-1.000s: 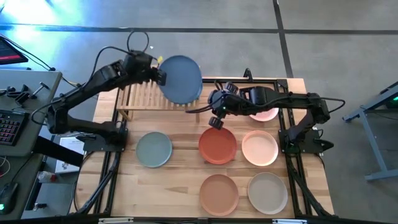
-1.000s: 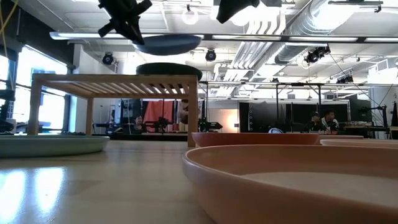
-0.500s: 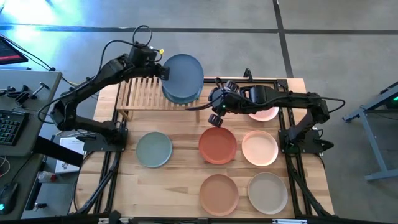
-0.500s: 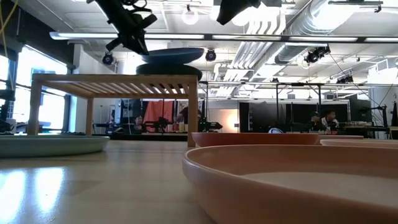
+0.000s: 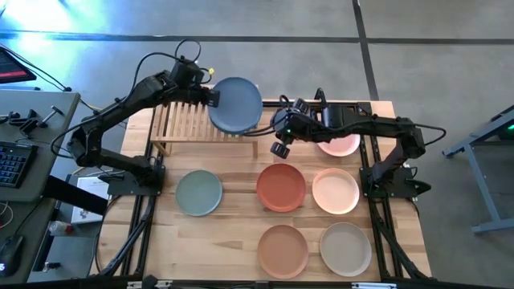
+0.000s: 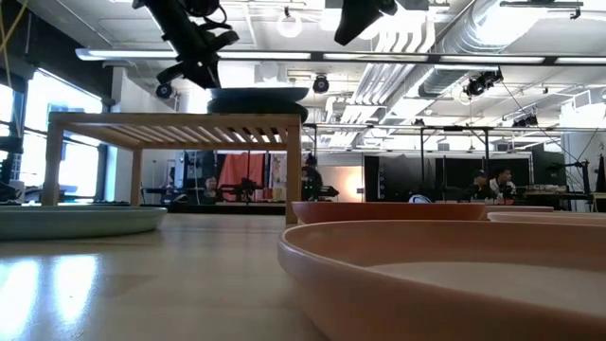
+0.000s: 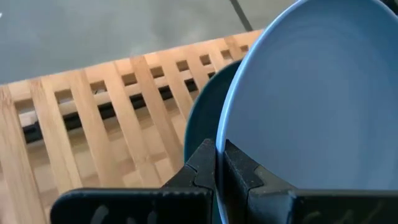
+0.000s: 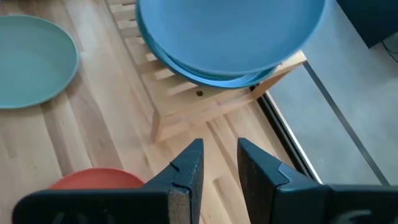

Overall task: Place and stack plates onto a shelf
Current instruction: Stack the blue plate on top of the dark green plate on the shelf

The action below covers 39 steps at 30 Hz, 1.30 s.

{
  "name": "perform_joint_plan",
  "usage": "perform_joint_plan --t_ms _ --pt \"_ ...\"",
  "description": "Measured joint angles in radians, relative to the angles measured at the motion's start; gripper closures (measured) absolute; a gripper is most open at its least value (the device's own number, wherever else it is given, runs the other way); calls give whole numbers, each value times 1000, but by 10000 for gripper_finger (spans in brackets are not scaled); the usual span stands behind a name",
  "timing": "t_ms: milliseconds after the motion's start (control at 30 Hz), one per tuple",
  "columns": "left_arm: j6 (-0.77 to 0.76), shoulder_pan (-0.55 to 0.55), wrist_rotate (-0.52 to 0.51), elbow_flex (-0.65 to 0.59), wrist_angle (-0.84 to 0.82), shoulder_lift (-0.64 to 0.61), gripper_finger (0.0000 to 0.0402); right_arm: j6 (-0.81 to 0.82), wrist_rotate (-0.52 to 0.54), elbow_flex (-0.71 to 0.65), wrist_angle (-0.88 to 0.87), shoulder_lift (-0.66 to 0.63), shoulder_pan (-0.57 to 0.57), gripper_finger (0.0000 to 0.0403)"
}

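Note:
A blue plate (image 5: 235,105) lies level on a dark teal plate (image 7: 200,121) at the right end of the slatted light-wood shelf (image 5: 185,120). In the low view no gap shows between the two plates. My left gripper (image 5: 211,97) is shut on the blue plate's left edge. My right gripper (image 8: 219,163) hangs open above the table, just right of the shelf and above the terracotta red plate (image 5: 281,187), with nothing between its fingers. My left gripper pinches the blue plate's rim (image 7: 222,134) at its left edge, between its two fingers. The fingers slant down from the table's left. The plate is level, on top of the dark teal plate.
On the table lie a sage green plate (image 5: 198,193), a peach plate (image 5: 336,191), a tan-orange plate (image 5: 283,250) and a beige plate (image 5: 346,247). A pink plate (image 5: 341,147) lies partly under the right arm. The shelf's left half shows bare slats.
My left gripper has gone down with the blue plate. The plate hung tilted above the dark teal plate and has come down level onto it. The gripper stays shut on its rim.

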Motion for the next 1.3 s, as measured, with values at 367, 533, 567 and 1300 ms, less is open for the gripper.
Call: perform_joint_plan --t_ms 367,533,567,1300 --pt "-14 0 8 0 -10 0 401 0 -1 0 -42 0 -35 329" --pt "-23 0 8 0 -31 0 396 -35 -2 0 -44 0 -34 329" --pt "-25 0 8 0 -34 0 393 -39 -2 0 -45 0 -34 329" --pt "-15 10 15 0 -31 -18 339 -42 -2 0 -44 0 -34 329"
